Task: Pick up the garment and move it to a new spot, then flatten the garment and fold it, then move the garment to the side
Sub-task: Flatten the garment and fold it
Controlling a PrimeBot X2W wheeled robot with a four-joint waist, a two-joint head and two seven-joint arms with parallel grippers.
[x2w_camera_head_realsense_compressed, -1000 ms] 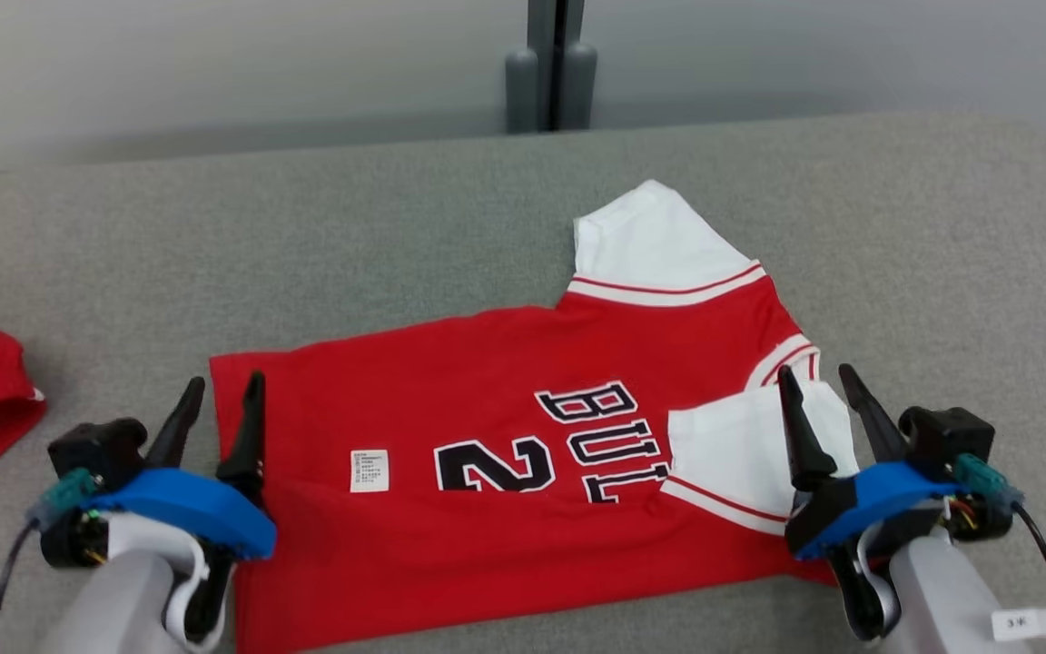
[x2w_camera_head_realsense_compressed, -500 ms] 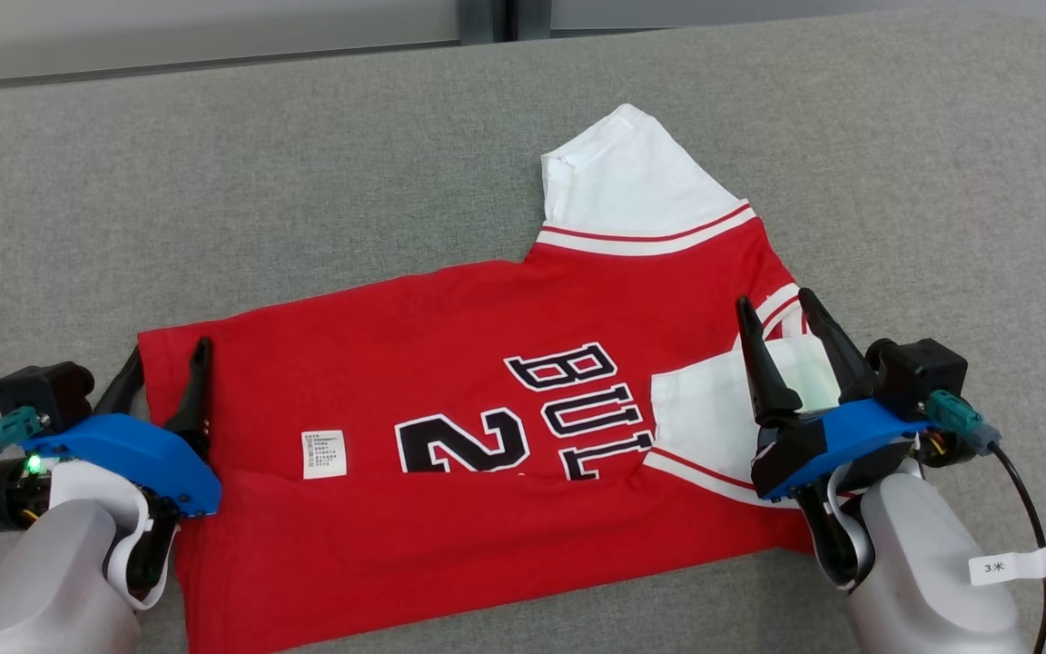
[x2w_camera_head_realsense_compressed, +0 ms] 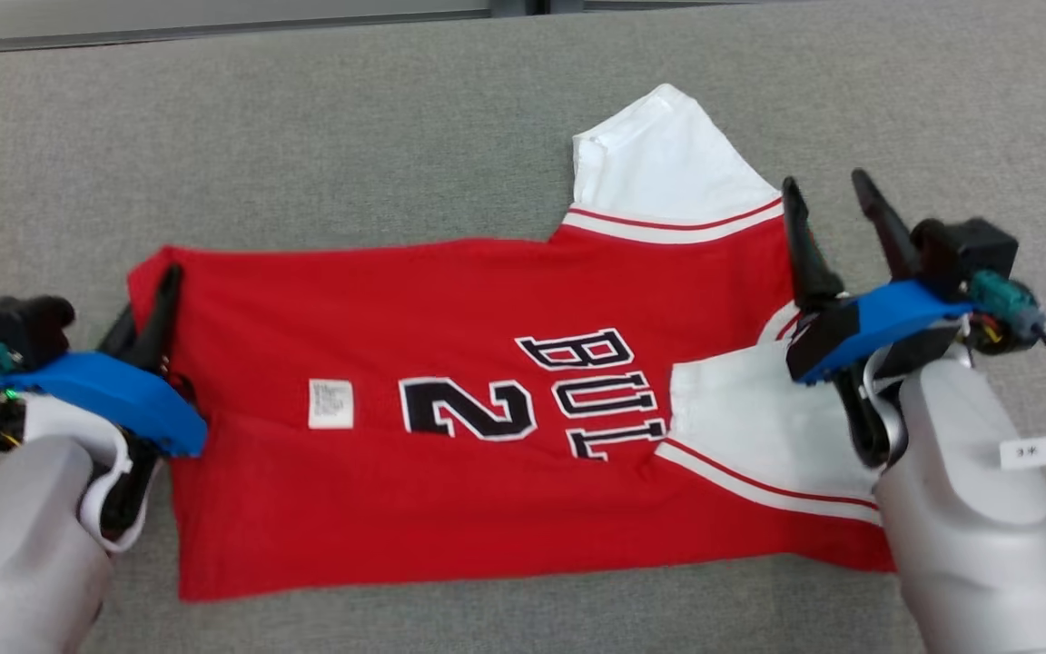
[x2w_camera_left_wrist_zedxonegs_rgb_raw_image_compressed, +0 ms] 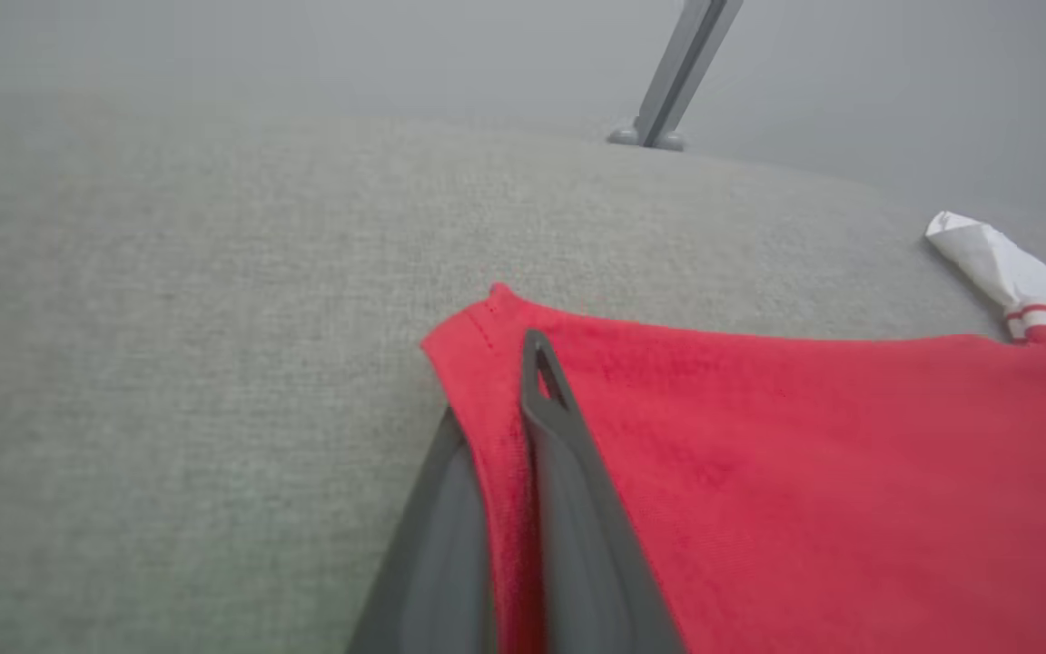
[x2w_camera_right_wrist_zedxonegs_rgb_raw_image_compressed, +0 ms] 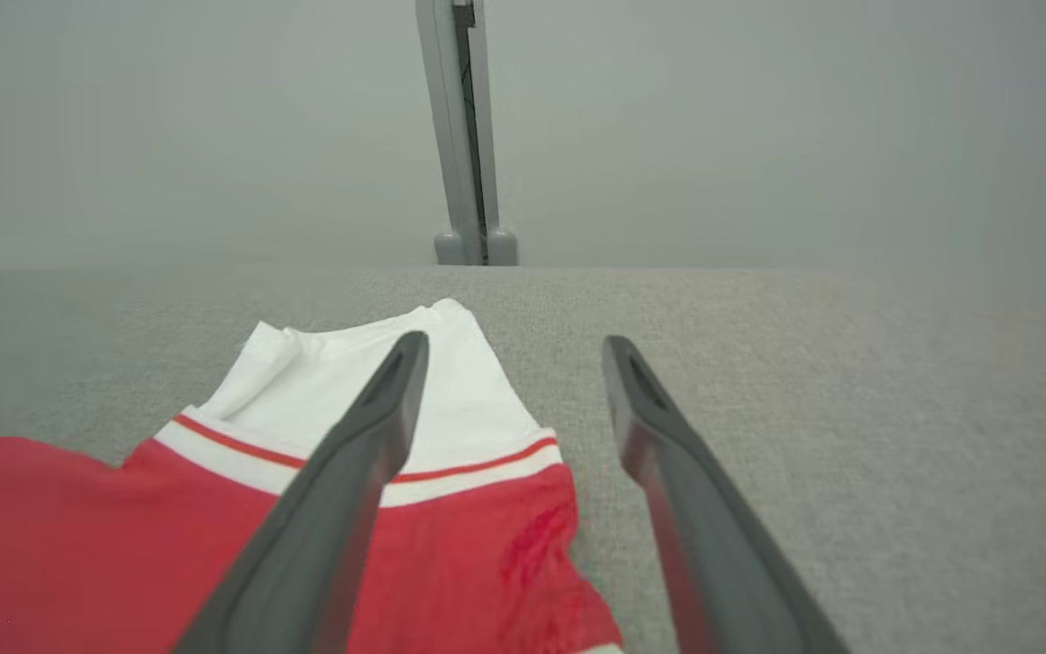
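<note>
Red jersey laid flat on the grey surface, hem to the left, shoulders to the right. Left gripper at the far-left hem corner, fingers pinched together on the hem. In the left wrist view the red edge runs between them. Right gripper at the jersey's far-right edge, fingers spread wide, holding nothing: inner finger over the cloth, outer finger over bare surface. The white far sleeve points away. The near sleeve lies folded in beside the chest lettering.
</note>
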